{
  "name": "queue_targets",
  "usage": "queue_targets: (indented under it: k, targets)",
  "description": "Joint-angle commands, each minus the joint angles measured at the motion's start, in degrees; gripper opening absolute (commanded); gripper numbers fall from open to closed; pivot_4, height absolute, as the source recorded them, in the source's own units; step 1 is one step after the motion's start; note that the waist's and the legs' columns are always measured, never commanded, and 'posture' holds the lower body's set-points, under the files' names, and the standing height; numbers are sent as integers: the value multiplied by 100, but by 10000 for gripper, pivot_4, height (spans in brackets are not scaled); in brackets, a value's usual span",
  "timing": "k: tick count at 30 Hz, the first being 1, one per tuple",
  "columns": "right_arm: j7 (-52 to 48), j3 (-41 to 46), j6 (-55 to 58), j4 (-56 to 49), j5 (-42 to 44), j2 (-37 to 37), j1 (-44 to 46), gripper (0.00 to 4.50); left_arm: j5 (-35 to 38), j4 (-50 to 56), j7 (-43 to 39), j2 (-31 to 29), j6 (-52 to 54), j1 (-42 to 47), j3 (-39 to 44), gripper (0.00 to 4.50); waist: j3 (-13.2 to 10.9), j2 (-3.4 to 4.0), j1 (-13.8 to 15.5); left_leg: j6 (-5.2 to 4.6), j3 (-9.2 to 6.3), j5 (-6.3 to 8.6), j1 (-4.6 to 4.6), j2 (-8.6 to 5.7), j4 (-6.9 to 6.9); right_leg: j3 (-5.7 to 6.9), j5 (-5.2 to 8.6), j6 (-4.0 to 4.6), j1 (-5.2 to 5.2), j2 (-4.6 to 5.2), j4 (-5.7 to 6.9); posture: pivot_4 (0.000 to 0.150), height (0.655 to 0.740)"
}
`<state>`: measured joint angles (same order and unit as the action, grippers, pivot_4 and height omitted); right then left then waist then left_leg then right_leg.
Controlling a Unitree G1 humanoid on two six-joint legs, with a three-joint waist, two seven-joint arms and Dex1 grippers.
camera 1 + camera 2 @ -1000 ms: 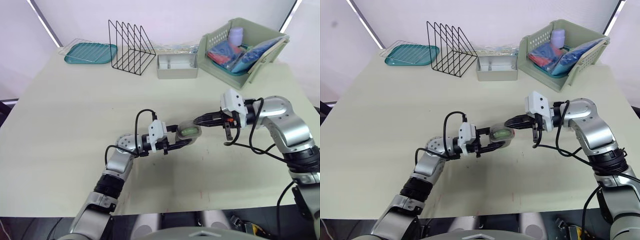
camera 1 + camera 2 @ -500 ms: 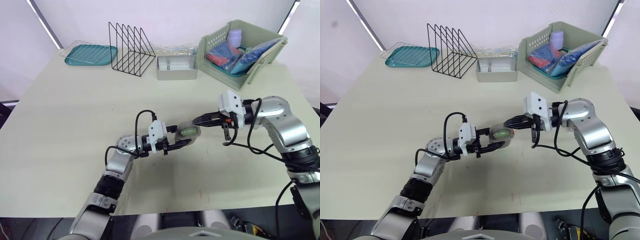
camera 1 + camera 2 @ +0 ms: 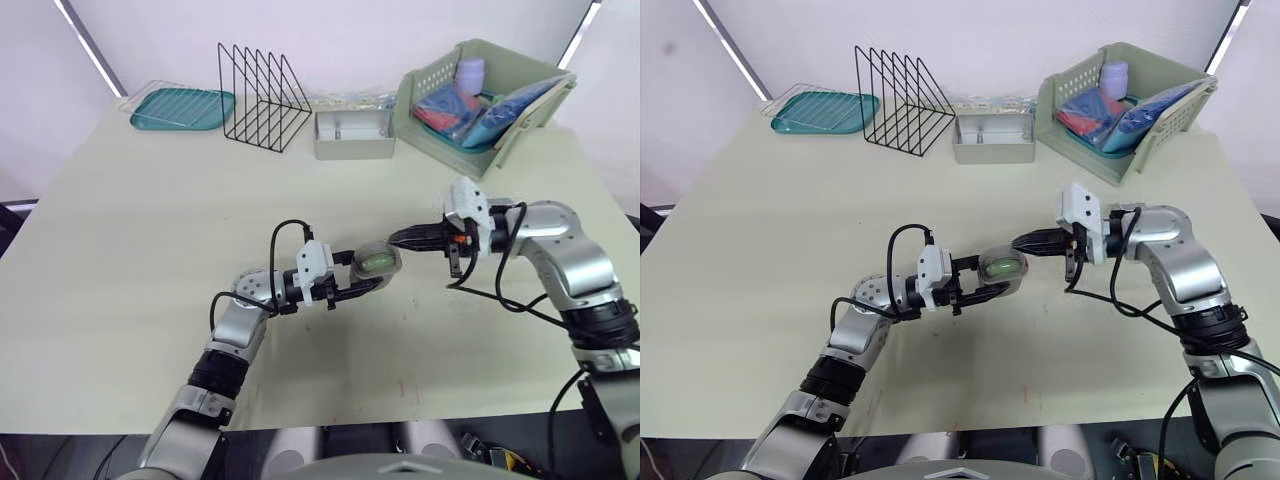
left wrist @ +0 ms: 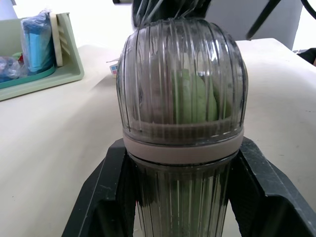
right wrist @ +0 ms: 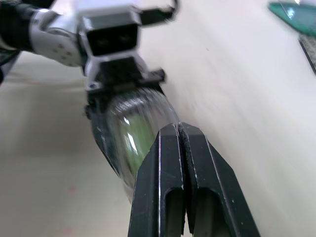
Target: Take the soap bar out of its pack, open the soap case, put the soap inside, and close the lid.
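A clear ribbed soap case [image 3: 376, 262] with a green soap bar [image 4: 195, 98] inside sits closed at the table's middle. My left gripper [image 3: 368, 277] is shut on the case, one finger on each side of it [image 4: 181, 163]. My right gripper [image 3: 398, 239] is shut, fingers pressed together, with the tips right at the case's far right end. The same shut right gripper [image 5: 178, 129] appears against the case's lid [image 5: 133, 128] in the right wrist view.
At the back stand a teal tray [image 3: 181, 107], a black wire rack [image 3: 264, 97], a grey metal box [image 3: 354, 133] and a green basket [image 3: 483, 90] holding blue and red packs. The cream table [image 3: 150, 230] is bare around both arms but for a small box, mostly hidden under the right one.
My right arm has shifted slightly, its gripper tips drawing a little back from the case. The left gripper and the case have stayed put.
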<state>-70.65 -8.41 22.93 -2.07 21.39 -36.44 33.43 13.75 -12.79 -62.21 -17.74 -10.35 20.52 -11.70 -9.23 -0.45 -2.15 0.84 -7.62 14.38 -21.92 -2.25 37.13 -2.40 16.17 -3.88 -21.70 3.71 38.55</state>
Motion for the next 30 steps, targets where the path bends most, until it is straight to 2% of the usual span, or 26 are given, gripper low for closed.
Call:
queue_targets:
  k: [1, 3, 7, 10, 15, 17, 19, 24, 27, 30]
  targets:
    - [47, 433, 295, -141, 425, -72, -34, 2834, 75, 124, 55, -41, -61, 80, 134, 18992, -2, 1, -2, 0, 0, 0, -2, 0, -1, 0, 0, 0, -1, 0, -2, 1500, 7400]
    - [-132, 580, 493, -238, 667, -221, -199, 9064, 75, 115, 47, -41, -70, 93, 129, 18992, -4, 1, 6, 0, 0, 0, -4, 0, -1, -1, 0, 0, -1, 1, -4, 1500, 7400]
    - [-368, 784, 194, -298, 874, -282, -568, 30761, 74, 75, 24, -37, -87, 131, 121, 18992, -5, 0, 25, -1, -3, 0, -9, -1, -2, 4, 0, 0, 0, 2, -15, 1500, 7400]
    - [-586, 752, -395, -186, 672, -323, -831, 44319, 77, 52, 5, -26, -97, 165, 113, 18992, -8, 0, 17, -1, 0, 0, -9, -2, -2, 4, 0, 0, 0, 2, -15, 1500, 7400]
    - [-817, 681, -1040, -46, 467, -327, -1099, 44319, 193, 188, -20, -20, 115, 189, 122, 18992, -19, 0, 13, -1, 4, 0, -9, -2, -3, 5, 0, -1, 0, 1, -15, 1500, 7400]
    - [-904, 632, -1247, -31, 378, -352, -1141, 44319, 523, 488, 16, -30, 844, 190, 174, 18992, -26, 0, 7, -1, 4, 0, -9, -2, -2, 6, 0, -1, 0, 1, -15, 1500, 7400]
    - [-923, 640, -1395, 2, 338, -341, -1151, 44319, 951, 920, 37, -130, 1883, 148, 178, 18992, -32, -3, 4, -1, 2, 0, -9, -1, -3, 6, 0, -1, 0, 0, -15, 1500, 7400]
    - [-867, 619, -1563, 47, 248, -295, -1188, 44319, 2536, 1785, 504, -549, 5388, 193, 368, 18992, -48, -3, -20, -1, -5, 0, -9, 4, -3, 6, 1, -2, 0, 0, -14, 1500, 7400]
    - [-762, 606, -1623, 17, 201, -225, -1255, 44319, 3076, 1777, 1036, -621, 7095, 368, 494, 18992, -53, -5, -18, -1, -8, 0, -8, 4, -2, 8, 1, -3, 0, -2, -11, 1500, 7400]
    - [-658, 594, -1661, -49, 167, -163, -1354, 44319, 3256, 1267, 2000, -214, 8558, 699, 898, 18992, -56, -6, 19, -1, -12, 0, -8, 1, -1, 10, 1, -3, 1, -3, -10, 1500, 7400]
